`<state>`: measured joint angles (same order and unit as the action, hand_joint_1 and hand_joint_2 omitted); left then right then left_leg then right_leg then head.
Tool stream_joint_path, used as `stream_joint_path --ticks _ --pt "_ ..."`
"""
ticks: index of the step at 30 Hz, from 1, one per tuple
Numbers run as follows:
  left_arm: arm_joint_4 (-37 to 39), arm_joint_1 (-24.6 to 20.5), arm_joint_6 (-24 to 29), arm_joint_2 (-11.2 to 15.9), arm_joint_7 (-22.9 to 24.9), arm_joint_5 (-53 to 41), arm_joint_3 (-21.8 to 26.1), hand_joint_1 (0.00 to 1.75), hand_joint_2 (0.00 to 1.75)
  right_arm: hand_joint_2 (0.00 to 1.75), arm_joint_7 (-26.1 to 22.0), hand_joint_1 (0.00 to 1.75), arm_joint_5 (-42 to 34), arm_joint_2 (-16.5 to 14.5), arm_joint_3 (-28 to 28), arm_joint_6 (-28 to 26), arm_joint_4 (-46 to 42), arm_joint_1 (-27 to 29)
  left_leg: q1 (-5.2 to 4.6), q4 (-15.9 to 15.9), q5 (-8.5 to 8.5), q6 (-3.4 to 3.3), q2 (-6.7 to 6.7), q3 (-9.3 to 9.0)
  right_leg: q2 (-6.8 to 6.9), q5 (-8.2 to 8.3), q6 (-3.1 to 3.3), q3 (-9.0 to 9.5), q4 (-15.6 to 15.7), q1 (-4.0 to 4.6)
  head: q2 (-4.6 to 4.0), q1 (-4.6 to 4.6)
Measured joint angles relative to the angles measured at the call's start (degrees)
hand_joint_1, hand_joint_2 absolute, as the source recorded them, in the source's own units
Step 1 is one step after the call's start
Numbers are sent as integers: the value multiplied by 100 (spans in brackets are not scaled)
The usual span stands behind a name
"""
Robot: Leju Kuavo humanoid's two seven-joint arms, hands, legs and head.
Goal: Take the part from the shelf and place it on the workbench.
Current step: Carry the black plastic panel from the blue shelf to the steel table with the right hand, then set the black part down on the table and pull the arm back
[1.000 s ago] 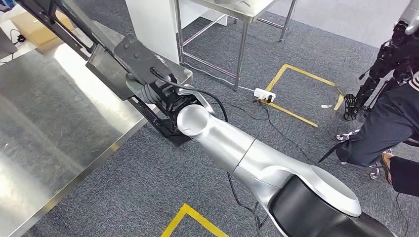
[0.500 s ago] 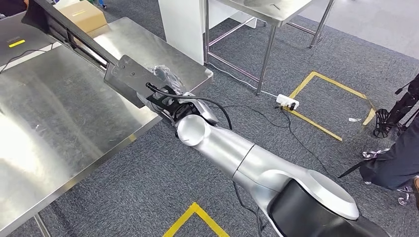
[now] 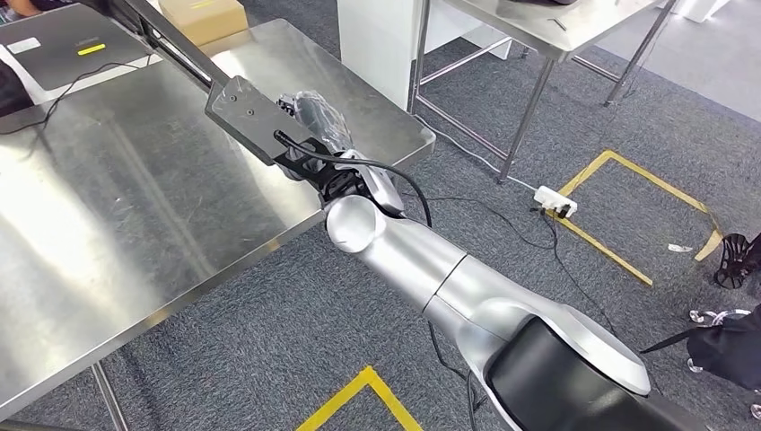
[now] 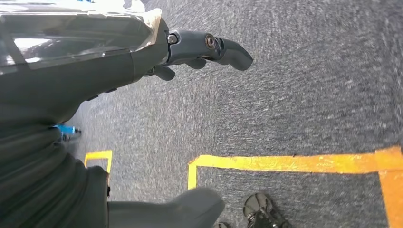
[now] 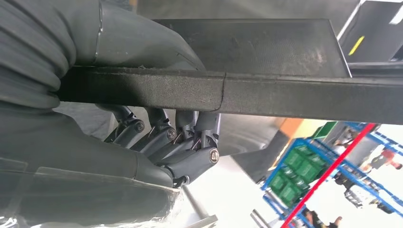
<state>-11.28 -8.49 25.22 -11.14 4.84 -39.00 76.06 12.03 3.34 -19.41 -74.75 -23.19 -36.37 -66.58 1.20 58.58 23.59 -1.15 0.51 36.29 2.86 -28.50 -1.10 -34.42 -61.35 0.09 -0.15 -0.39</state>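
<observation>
The part is a long black metal piece with a flat plate at its near end. It reaches from my right hand toward the far left and hangs over the steel workbench near its right corner. My right hand, wrapped in clear plastic, grips the part behind the plate. In the right wrist view the dark fingers curl under the part's thick black edge. My left hand hangs over the grey carpet, holding nothing, with its thumb well apart from the fingers.
On the far side of the bench lie a cardboard box and a flat black device with a cable. A second steel table and a white cabinet stand behind. A power strip, cables and yellow floor tape lie to the right.
The camera has turned, so the whole scene has slid right. The workbench now lies under the part and my right hand, and the person at the right has almost left the picture.
</observation>
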Motion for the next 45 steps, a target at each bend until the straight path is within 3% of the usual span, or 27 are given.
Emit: stream_joint_path --ticks 3,4,5,7,9,11,12,13,15,17,19,20,21,23,25,28,30,31,33,35,36,37,39,41,43,45 --pt "0 -6 -4 10 -31 0 0 0 175 175 -20 175 66 16 74 -11 34 10 -2 -4 -11 -65 -144 10 -230 -455 35 -583 -1186 -15 0 14" --pt "0 -6 -7 11 -40 0 0 0 175 175 -18 175 95 19 87 -13 51 17 -7 -4 -12 -70 -206 12 -253 -514 24 -714 -1433 -14 0 16" --pt "0 -5 -12 13 -53 0 0 0 175 175 -11 175 135 19 94 -14 67 21 -11 -3 -14 -71 -268 12 -268 -479 0 -733 -1448 -12 0 19" --pt "0 -6 -32 20 -81 -1 1 0 175 175 19 175 244 14 108 -16 90 14 -15 -1 -19 -65 -390 9 -344 -186 -51 -438 -805 -13 0 22" --pt "0 -7 -51 24 -105 -1 1 0 175 175 50 175 330 11 127 -18 107 -5 -25 11 -25 -37 -495 21 -527 110 -41 -53 2 -18 0 25" --pt "0 -1 -56 25 -116 -1 0 0 175 175 66 175 356 6 144 -19 124 -15 -20 11 -40 22 -579 45 -605 213 8 96 301 -5 0 20" --pt "0 4 -56 27 -119 -1 0 0 175 175 70 175 362 1 151 -19 130 -16 -10 -2 -53 60 -621 55 -558 230 35 105 311 -6 0 17" --pt "0 8 -56 33 -121 -1 0 0 175 175 73 175 370 -5 159 -19 134 -17 2 -3 -53 95 -610 67 -518 251 66 117 333 -19 0 14" --pt "0 10 -61 43 -128 -4 0 0 175 175 86 175 415 -9 174 -23 137 -29 -2 199 93 152 -414 170 -421 288 135 152 389 -58 0 -6" --pt "0 8 -76 48 -138 -7 0 0 175 175 136 175 517 -9 181 -36 139 -40 -3 842 441 200 -170 474 -319 292 173 169 407 -64 0 -27" --pt "0 9 -89 52 -143 -8 1 0 175 175 194 175 613 -8 181 -45 147 -34 15 1467 666 246 -103 786 -218 282 182 168 404 -59 0 -32" --pt "0 10 -91 60 -143 -8 1 0 175 175 214 175 643 -8 181 -44 151 -29 25 1516 630 264 -85 815 -169 278 185 167 403 -61 0 -36" --pt "0 11 -90 68 -143 -7 2 0 175 175 230 175 672 -8 182 -40 155 -26 37 1347 500 277 -60 730 -124 271 180 170 401 -64 0 -37" --pt "0 7 -75 84 -143 0 2 0 175 175 259 175 743 -9 192 -19 156 -29 47 595 157 296 97 322 -49 243 145 177 382 -54 0 -39" --pt "1 -2 -35 81 -143 16 3 0 175 175 277 175 813 -8 219 20 156 -34 26 84 11 252 202 51 6 207 91 174 355 -8 0 -37" --pt "2 -9 15 72 -148 50 8 0 175 175 270 175 866 -10 242 69 153 -33 -12 9 10 117 92 37 103 172 24 185 359 32 0 -20" --pt "2 -10 21 66 -163 66 10 0 175 175 262 175 883 -8 252 84 147 -29 -8 -17 -15 21 10 21 42 57 -8 112 183 11 0 -17" --pt "1 -13 23 65 -171 68 10 0 175 175 258 175 891 -3 258 87 145 -24 2 -28 -25 -18 -30 13 -43 -72 -5 -15 -83 -4 0 -9" --pt "1 -17 23 63 -184 69 10 0 175 175 253 175 902 7 263 90 144 5 5 -30 -29 -61 -121 15 -204 -394 22 -414 -907 -24 0 7" --pt "2 -15 14 62 -204 68 11 0 175 175 252 175 915 11 266 99 148 52 3 -28 -29 -65 -232 17 -251 -516 -2 -685 -1412 -27 0 15" --pt "2 -15 8 63 -221 66 11 0 175 175 252 175 928 9 269 105 151 69 2 -27 -30 -63 -293 16 -266 -442 -35 -661 -1331 -26 0 16" --pt "2 -15 1 64 -237 62 11 0 175 175 252 175 947 8 278 113 155 76 2 -25 -32 -60 -354 15 -296 -296 -71 -526 -1028 -30 0 16" --pt "2 -13 -12 68 -260 46 11 0 175 175 247 175 992 7 312 120 162 75 -3 -16 -38 -36 -472 21 -450 40 -105 -131 -183 -44 0 19" --pt "2 -2 -20 73 -268 27 11 0 175 175 243 175 1025 7 348 125 173 74 -9 -14 -50 17 -559 45 -545 201 -72 77 268 -49 0 16" --pt "1 25 -20 82 -274 5 11 0 175 175 242 175 1059 -2 372 148 183 77 10 -33 -71 97 -617 66 -488 236 -1 97 318 -44 0 13" --pt "2 47 -27 96 -287 -26 10 0 175 175 238 175 1114 -9 406 180 188 77 17 78 4 166 -486 127 -411 273 86 126 363 -66 0 4"
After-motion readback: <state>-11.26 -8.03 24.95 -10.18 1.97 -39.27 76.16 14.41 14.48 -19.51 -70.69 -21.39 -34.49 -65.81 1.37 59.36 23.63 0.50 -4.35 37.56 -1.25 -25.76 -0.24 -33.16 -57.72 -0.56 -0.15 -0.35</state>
